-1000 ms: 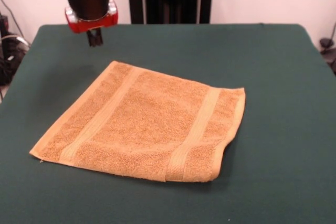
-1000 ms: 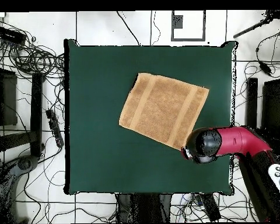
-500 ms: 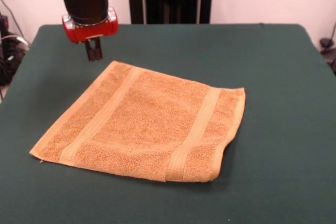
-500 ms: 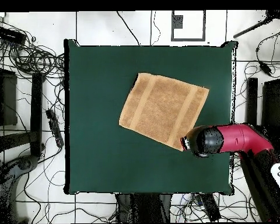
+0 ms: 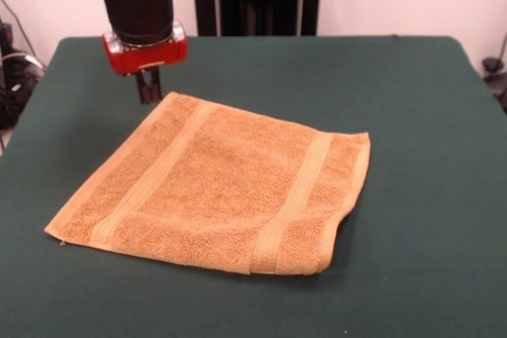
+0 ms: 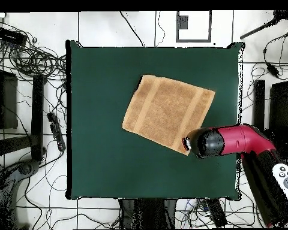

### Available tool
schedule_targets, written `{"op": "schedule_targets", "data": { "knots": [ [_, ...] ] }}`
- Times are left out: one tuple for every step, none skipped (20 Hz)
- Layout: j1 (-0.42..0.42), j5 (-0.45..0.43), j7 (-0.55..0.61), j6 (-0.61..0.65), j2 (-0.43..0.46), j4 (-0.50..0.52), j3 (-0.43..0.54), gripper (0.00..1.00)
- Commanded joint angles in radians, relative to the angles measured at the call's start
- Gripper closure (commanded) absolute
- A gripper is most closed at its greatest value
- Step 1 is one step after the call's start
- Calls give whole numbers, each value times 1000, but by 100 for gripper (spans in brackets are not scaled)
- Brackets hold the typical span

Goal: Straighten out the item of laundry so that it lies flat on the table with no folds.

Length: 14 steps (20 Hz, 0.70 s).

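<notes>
Front view: gripper (image 5: 148,93) lowered and shifted toward the towel's far corner over the last second, fingers apparently pressed together, though too dark to confirm. Towel (image 5: 218,184) unmoved mid-table (image 5: 412,100), right edge still doubled under. Corner grasp likely imminent.

One towel (image 5: 222,191) on one worktop (image 5: 412,116), two paler bands across it; one claw (image 5: 148,94) above.
</notes>
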Motion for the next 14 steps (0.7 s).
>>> {"op": "schedule_targets", "data": {
  "knots": [
    [61,-20,-173,-48,101,-31,84,100],
    [59,-17,-170,-54,103,-30,87,100],
    [56,-13,-167,-58,103,-24,91,100],
    [57,-10,-164,-57,105,-25,93,100],
    [54,-8,-161,-63,106,-19,96,100],
    [54,-9,-159,-65,107,-19,96,100],
    [50,-9,-157,-72,107,-10,98,100],
    [49,-9,-154,-78,108,-6,100,100],
    [49,-9,-151,-82,109,-1,99,100],
    [49,-9,-147,-86,109,4,99,100],
    [53,-11,-141,-89,109,7,96,100],
    [53,-10,-139,-93,109,10,96,100],
    [52,-8,-140,-93,109,12,96,100],
    [54,-9,-138,-94,109,13,95,100]
  ]
}}
